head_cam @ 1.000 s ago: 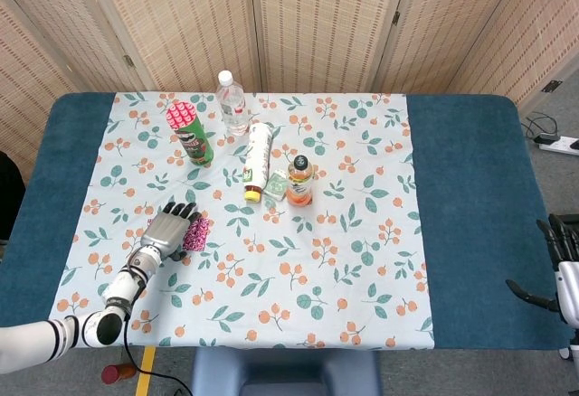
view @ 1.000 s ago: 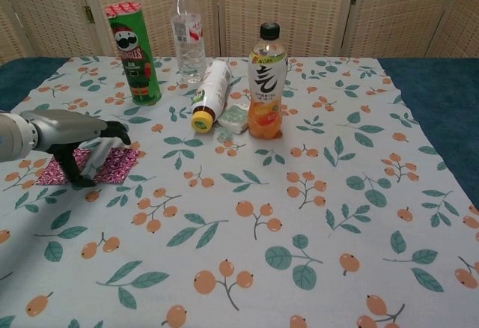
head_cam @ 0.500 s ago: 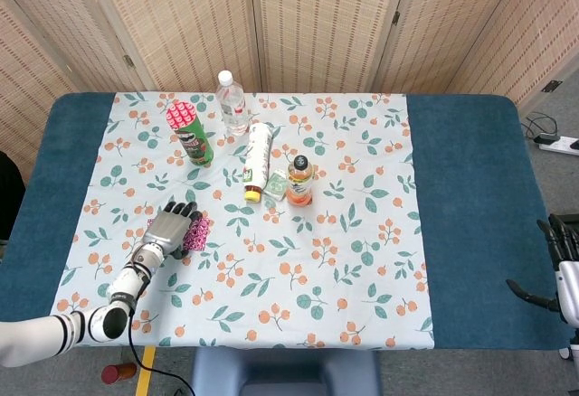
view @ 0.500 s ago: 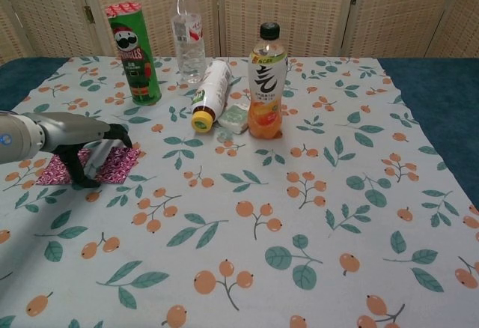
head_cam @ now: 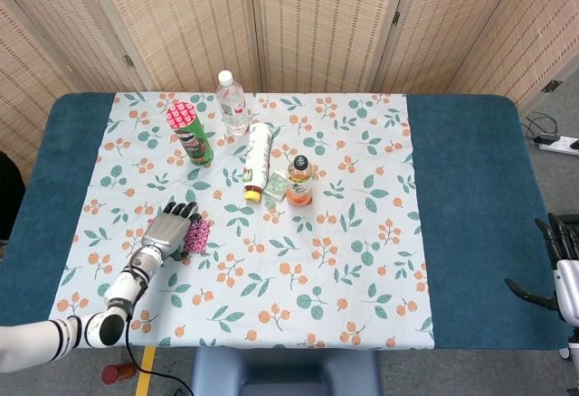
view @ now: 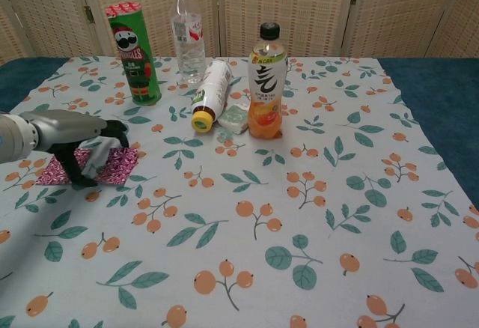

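My left hand (head_cam: 168,230) (view: 82,141) lies over a pink patterned packet (head_cam: 197,233) (view: 118,165) on the left of the tablecloth, its dark fingertips curled down onto the packet's top. The packet lies flat on the cloth. Whether the fingers grip it or only rest on it does not show. My right hand (head_cam: 563,265) hangs past the table's right edge, fingers apart and holding nothing; the chest view does not show it.
Behind the left hand stand a green crisp can (head_cam: 189,131) (view: 132,52) and a clear water bottle (head_cam: 232,103) (view: 187,31). A white bottle (head_cam: 256,160) (view: 210,93) lies on its side next to an upright orange drink bottle (head_cam: 299,180) (view: 266,81) and a small clear packet (view: 233,117).
The left hand has barely shifted over the pink packet; the forearm moved slightly. Nothing else moved.
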Motion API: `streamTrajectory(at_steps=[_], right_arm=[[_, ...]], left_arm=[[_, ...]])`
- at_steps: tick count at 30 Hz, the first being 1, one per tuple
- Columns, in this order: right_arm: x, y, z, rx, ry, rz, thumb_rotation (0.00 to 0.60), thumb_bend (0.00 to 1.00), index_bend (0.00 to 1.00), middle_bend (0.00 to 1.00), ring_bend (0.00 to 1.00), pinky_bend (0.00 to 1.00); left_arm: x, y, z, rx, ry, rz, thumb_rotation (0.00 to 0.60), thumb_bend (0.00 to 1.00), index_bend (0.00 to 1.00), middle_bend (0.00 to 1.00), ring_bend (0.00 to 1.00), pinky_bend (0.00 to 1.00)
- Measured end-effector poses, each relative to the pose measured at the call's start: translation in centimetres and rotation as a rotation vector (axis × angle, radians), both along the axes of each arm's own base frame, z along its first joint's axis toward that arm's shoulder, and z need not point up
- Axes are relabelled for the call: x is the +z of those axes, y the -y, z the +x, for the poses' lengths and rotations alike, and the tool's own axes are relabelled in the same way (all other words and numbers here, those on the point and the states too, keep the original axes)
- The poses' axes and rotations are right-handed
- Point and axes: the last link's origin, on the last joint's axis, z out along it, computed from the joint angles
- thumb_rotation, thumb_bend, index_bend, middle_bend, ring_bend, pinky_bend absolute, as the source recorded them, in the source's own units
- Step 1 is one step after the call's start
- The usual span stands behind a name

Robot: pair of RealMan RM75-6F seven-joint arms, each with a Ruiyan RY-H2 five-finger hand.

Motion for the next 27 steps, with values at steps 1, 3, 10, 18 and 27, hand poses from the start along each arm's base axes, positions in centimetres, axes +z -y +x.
streamTrajectory(at_steps=[1, 3, 10, 18, 27], right_arm=[[0.0, 0.0, 0.0, 0.0, 0.0, 0.0, 0.493, 0.19, 0.0, 0.0, 0.0, 0.0], [0.0, 0.0, 0.0, 0.0, 0.001, -0.001, 0.494, 0.19, 0.0, 0.0, 0.0, 0.0], [0.0, 0.1, 0.2, 0.012, 0.002, 0.001, 0.492, 0.19, 0.0, 0.0, 0.0, 0.0], [-0.2, 0.2, 0.6, 0.025, 0.003, 0.002, 0.492, 0.19, 0.0, 0.0, 0.0, 0.0], [-0.1, 0.1, 1.0, 0.033, -0.004, 0.001, 0.491, 0.19, 0.0, 0.0, 0.0, 0.0]], left_arm=[[0.3, 0.0, 0.0, -0.001, 0.002, 0.005, 0.6, 0.33, 0.26, 0.0, 0.0, 0.0], [0.9, 0.1, -0.2, 0.0, 0.004, 0.017, 0.6, 0.33, 0.26, 0.0, 0.0, 0.0], [3.5, 0.5, -1.1, -0.003, -0.01, 0.06, 0.6, 0.33, 0.25, 0.0, 0.0, 0.0], [5.3, 1.3, -3.7, 0.036, -0.041, 0.093, 0.6, 0.33, 0.23, 0.0, 0.0, 0.0], [4.8, 1.1, -5.9, 0.072, -0.067, 0.093, 0.6, 0.33, 0.22, 0.0, 0.0, 0.0]])
